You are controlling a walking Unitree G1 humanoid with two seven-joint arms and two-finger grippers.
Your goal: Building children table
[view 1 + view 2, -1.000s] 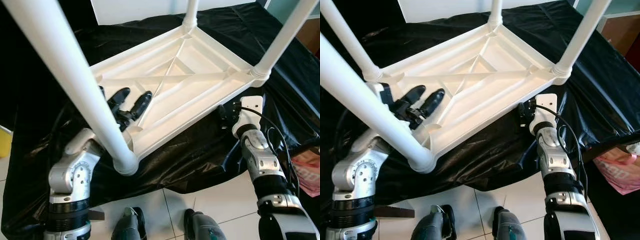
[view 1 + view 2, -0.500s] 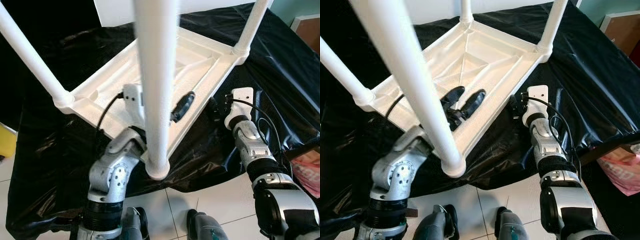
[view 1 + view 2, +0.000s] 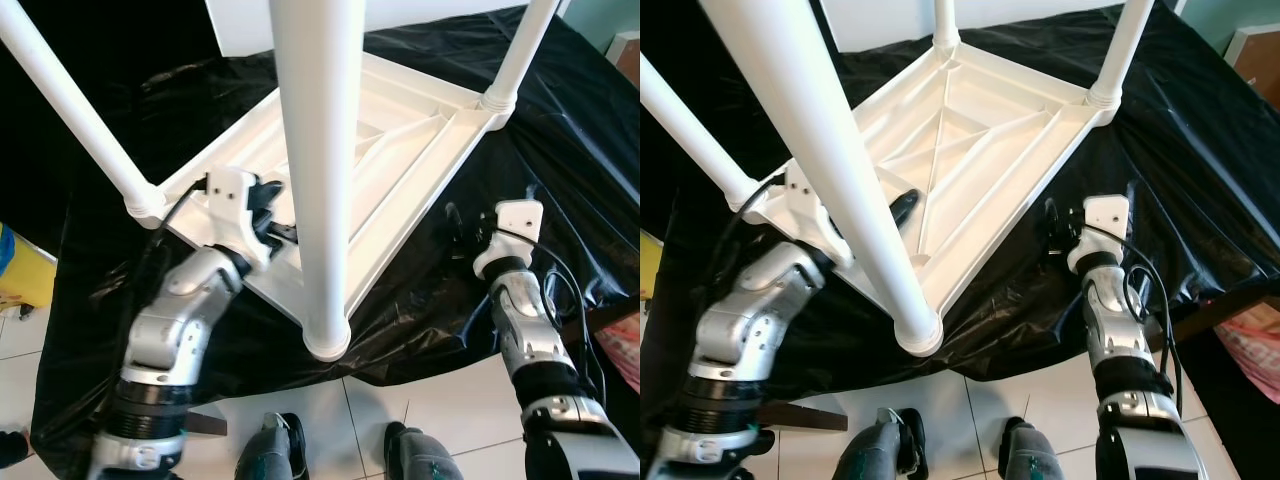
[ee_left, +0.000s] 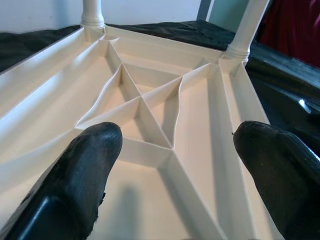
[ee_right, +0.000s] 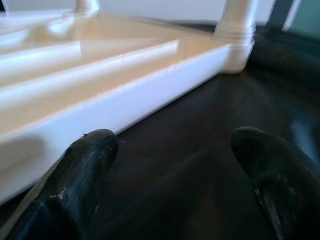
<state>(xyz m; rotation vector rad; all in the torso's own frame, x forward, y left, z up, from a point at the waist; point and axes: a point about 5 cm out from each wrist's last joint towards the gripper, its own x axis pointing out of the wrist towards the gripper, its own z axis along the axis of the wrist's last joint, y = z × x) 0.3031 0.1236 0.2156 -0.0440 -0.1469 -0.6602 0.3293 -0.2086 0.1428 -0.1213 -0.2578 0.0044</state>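
The white children's table [image 3: 405, 125] lies upside down on a black sheet, its legs pointing up. The nearest leg [image 3: 318, 170] rises straight past my head camera. My left gripper [image 4: 175, 165] is open inside the ribbed underside of the tabletop, near the corner by the left leg [image 3: 70, 100]; one of its fingers [image 3: 902, 207] pokes out behind the near leg. My right gripper [image 5: 175, 170] is open low over the black sheet, just outside the table's long rim [image 5: 125, 100], with nothing between its fingers.
The black sheet [image 3: 560, 150] drapes over the work surface and hangs over its front edge. Tiled floor [image 3: 440, 385] and my feet [image 3: 270, 450] lie below. A yellow object [image 3: 20, 275] sits at the left and a pink bag [image 3: 628, 350] at the right.
The table has swung round on the sheet, so a corner and its leg now point at me. My left gripper stayed inside the underside; the right one sits slightly further from the rim.
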